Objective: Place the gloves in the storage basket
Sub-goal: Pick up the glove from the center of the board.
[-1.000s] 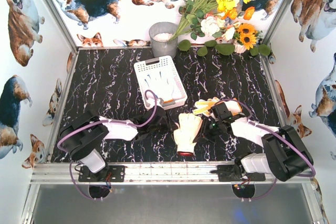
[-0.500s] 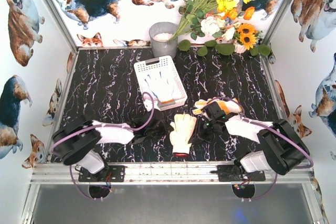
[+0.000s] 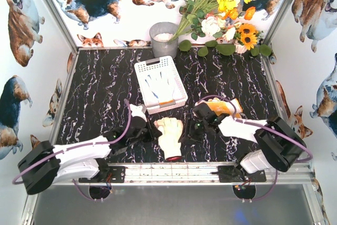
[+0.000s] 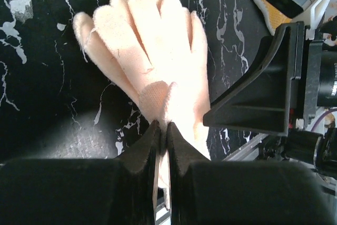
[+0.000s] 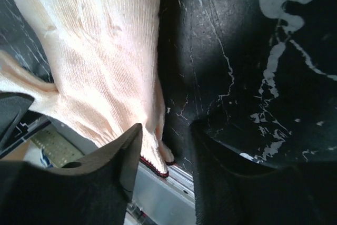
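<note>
Near the front edge of the table (image 3: pixel 100 93), the left pincer (image 4: pixel 162 129) is clamped on a cream glove (image 4: pixel 150 61) lying flat. The right pincer (image 5: pixel 166 127) stands open at its cuff edge. Farther back, the basket (image 3: pixel 140 80) holds no glove.

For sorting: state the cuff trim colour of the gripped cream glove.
Cream knit glove: red cuff trim, clearest in right wrist view.

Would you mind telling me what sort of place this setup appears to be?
Probably a staged robot test cell rather than a home: corgi-print wall panels, an aluminium frame rail at the near edge, and a black marble-pattern tabletop.
</note>
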Controlling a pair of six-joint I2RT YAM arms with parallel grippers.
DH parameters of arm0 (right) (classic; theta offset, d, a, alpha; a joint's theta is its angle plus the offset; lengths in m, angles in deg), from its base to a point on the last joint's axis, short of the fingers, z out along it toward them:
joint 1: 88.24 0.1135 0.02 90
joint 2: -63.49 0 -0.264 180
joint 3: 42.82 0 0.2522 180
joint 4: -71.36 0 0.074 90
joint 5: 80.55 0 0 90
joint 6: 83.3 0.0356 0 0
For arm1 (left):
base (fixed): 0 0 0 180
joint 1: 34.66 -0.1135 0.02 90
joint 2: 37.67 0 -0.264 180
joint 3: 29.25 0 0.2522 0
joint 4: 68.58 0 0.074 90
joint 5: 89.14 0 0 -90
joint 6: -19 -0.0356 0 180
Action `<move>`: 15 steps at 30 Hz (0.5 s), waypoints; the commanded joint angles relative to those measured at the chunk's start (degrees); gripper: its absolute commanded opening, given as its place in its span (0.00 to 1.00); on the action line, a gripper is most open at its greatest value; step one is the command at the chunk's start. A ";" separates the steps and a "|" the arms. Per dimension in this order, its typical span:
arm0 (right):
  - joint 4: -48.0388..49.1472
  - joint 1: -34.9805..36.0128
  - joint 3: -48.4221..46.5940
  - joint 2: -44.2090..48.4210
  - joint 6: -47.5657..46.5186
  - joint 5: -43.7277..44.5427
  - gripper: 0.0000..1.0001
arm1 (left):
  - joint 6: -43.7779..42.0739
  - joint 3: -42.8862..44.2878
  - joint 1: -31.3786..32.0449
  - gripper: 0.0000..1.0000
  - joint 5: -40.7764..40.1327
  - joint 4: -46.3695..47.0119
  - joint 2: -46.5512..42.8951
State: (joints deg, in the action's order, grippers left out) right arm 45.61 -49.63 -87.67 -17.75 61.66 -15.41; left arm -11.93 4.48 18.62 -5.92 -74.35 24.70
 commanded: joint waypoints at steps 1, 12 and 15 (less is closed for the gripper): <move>-2.30 0.49 -1.65 4.23 0.22 6.50 0.46 | -1.32 -0.56 -0.21 0.00 0.56 -4.88 -4.94; -20.53 11.57 -7.89 19.74 -5.84 26.85 0.58 | 5.30 0.04 -0.19 0.00 -0.21 -2.84 -10.07; -19.50 19.46 -9.74 18.71 -3.24 33.88 0.58 | 7.34 0.91 -0.24 0.00 0.09 -2.63 -9.20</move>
State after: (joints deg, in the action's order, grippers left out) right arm 27.80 -37.65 -93.86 1.03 57.18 6.18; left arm -7.80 4.00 18.62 -6.01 -78.83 14.97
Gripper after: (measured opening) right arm 0.580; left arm 0.011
